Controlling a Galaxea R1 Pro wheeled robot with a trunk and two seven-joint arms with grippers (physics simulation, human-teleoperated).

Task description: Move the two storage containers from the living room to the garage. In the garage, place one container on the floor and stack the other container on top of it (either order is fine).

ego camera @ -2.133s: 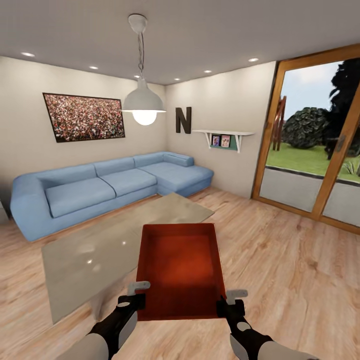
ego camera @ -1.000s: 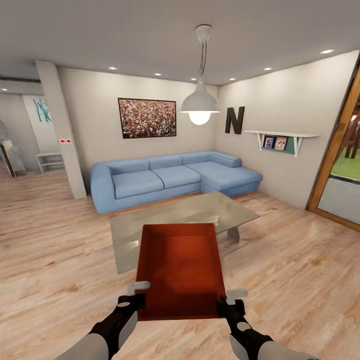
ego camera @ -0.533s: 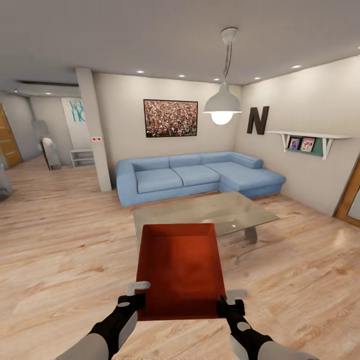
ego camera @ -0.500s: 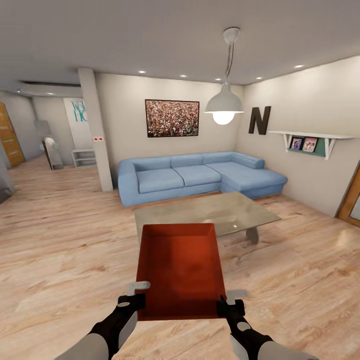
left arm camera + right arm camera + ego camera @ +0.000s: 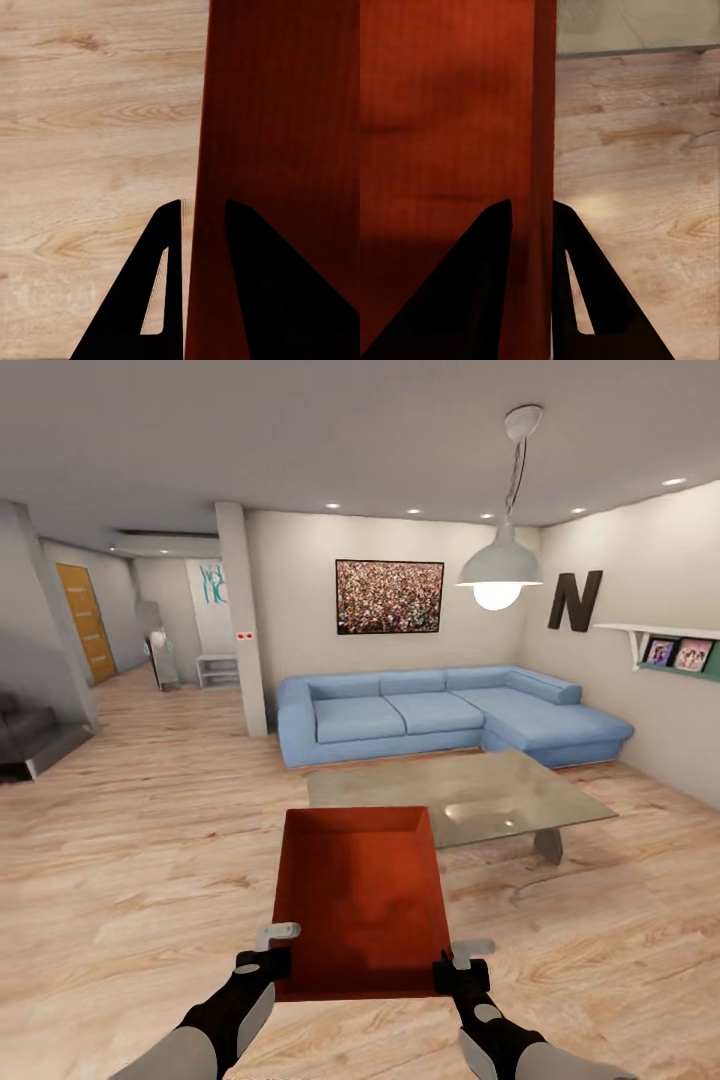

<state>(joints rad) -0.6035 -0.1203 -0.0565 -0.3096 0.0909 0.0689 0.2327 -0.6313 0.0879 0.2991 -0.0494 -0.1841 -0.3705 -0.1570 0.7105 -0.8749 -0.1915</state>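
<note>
Bin (image 5: 360, 900) held out front, between both arms, above the wood floor (image 5: 130, 880) of the living room. It is an orange-red open-top box, carried level, its long sides running away from the robot. The left gripper (image 5: 262, 958) pinches the near end of the left wall; in the left wrist view its jaws are shut on that thin wall (image 5: 196, 225), one finger inside the bin and one outside. The right gripper (image 5: 458, 965) does the same on the right wall, jaws clamped over the rim (image 5: 542, 187) in the right wrist view.

Ahead and to the right stands the glass bench (image 5: 470, 795), with the blue sofa (image 5: 440, 712) behind it and a lamp (image 5: 497, 565) overhead. To the far left a hallway opens past a pillar (image 5: 245, 630), with a wooden door (image 5: 85, 622) at its end.

As I judge it, this is the carrying leg. To do it well, both arms should keep the same spacing and height so the thin walls are not pried apart, and the base should steer well wide of the bench corner toward the hallway.
</note>
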